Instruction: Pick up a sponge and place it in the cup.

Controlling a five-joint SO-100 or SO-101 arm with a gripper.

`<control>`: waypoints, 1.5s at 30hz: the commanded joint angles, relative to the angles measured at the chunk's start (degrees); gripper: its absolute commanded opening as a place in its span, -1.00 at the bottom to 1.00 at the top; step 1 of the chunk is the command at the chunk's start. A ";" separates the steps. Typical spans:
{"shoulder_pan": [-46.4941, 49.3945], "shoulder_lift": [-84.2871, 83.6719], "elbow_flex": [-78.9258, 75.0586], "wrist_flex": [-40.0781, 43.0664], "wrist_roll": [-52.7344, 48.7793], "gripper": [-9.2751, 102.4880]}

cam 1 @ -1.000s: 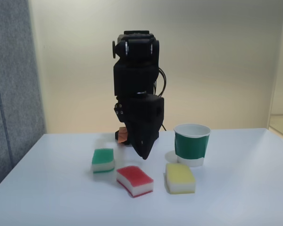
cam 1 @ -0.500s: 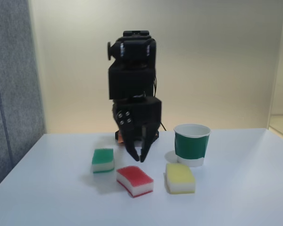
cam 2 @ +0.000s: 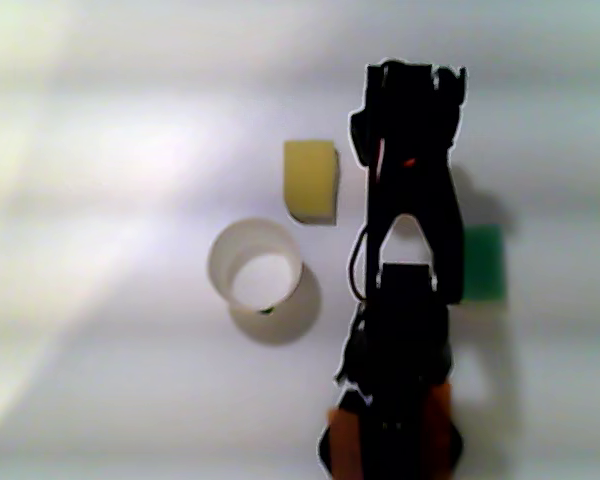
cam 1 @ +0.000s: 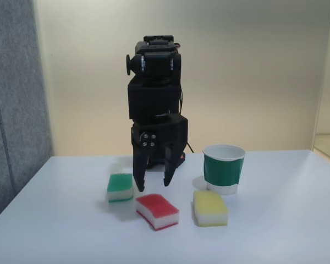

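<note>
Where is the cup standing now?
In the fixed view, the cup stands upright on the table's right side, just behind the yellow sponge, right of the open gripper.

Black arm [cam 1: 155, 104] upright at centre of a white table [cam 1: 275, 220], pale wall behind, grey panel [cam 1: 16, 99] at left. Gripper [cam 1: 154, 184] pointing down, jaws spread apart, tips hanging just above and behind the sponge [cam 1: 157, 211]. Red-topped, white-based, lying flat and slightly angled, nearest the camera. Green sponge [cam 1: 120, 187] to its left, just beside the left fingertip. Yellow sponge [cam 1: 210, 208] to its right. Cup [cam 1: 224, 169] upright behind the yellow one, green band, white rim, open mouth up, standing apart from the arm.
</note>
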 commanded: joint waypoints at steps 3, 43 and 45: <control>-1.85 2.02 -1.05 0.00 0.09 -0.25; -1.93 -5.36 8.44 -12.04 -11.69 -0.32; -1.58 -4.92 8.53 -11.95 -12.57 -0.37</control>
